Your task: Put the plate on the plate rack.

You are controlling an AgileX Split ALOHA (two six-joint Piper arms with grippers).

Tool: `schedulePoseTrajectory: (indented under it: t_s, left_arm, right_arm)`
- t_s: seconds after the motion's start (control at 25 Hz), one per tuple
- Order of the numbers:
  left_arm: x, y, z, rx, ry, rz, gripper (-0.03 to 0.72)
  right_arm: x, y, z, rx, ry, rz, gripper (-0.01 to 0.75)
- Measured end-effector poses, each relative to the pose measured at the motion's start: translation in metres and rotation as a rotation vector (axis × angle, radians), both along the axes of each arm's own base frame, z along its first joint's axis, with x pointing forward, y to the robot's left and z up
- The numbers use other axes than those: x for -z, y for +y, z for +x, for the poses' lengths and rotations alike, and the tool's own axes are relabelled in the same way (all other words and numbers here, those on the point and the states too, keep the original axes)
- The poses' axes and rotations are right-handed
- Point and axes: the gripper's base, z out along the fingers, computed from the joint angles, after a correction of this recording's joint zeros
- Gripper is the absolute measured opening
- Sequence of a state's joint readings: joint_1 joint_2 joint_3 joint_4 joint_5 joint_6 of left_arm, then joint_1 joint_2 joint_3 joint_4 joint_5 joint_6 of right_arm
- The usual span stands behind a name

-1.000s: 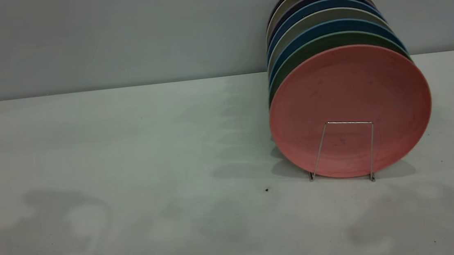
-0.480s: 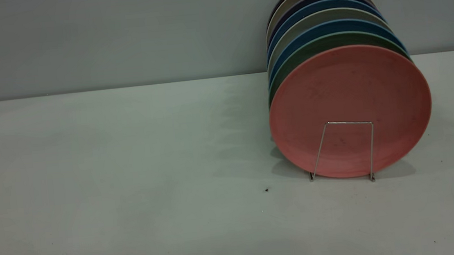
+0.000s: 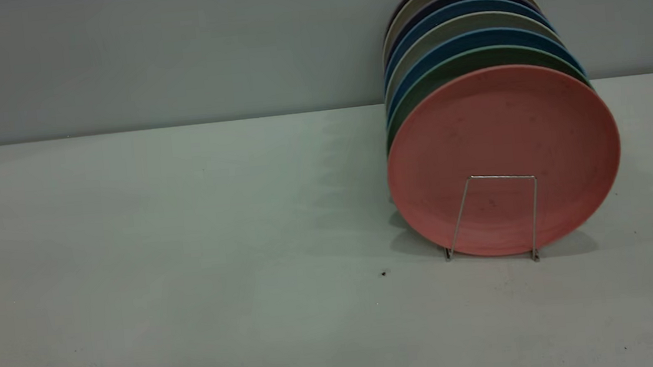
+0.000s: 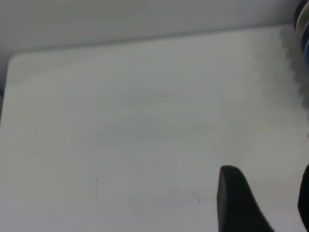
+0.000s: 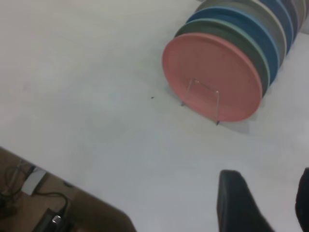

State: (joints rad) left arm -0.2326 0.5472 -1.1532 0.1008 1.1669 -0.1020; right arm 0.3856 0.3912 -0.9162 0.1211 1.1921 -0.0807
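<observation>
The left gripper shows in its wrist view as two dark fingers spread apart with bare table between them, holding nothing. The right gripper is spread the same way and empty, high above the table. Neither arm appears in the exterior view.

The left wrist view catches only a blurred sliver of stacked plate edges at one border. The right wrist view shows the front part of the row from above, plus what may be cables below the table edge, too dim to be sure.

The plate stands on edge in the rack, at the front of the row, its flat face turned to the exterior camera and leaning slightly back. One wire loop crosses its lower face. Just behind it is a green plate, then blue and beige ones, the row running away toward the wall.
</observation>
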Motion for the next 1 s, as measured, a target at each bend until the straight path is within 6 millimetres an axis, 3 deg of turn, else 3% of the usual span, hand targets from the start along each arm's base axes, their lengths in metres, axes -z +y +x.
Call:
schedulePoseTrajectory:
  t_s: [0.2,0.36,0.72,1.0]
  left_arm:
    - [0.014,0.01,-0.041,0.001,-0.105,-0.022,0.352]
    - [0.053,0.014,-0.056,0.0,-0.093,-0.016,0.352]
    - [0.151,0.014,-0.056,0.023,0.027,0.045,0.352]
    - [0.16,0.012,-0.055,0.052,0.042,0.066,0.352]
  right_arm:
    - [0.029,-0.008,-0.021,-0.006,0.007,0.005,0.317]
    - [0.064,-0.011,-0.027,0.001,0.013,-0.004,0.317]
    - [0.11,-0.021,-0.02,0.08,-0.014,-0.112,0.316]
    - [0.114,-0.023,-0.02,0.104,-0.033,-0.108,0.316]
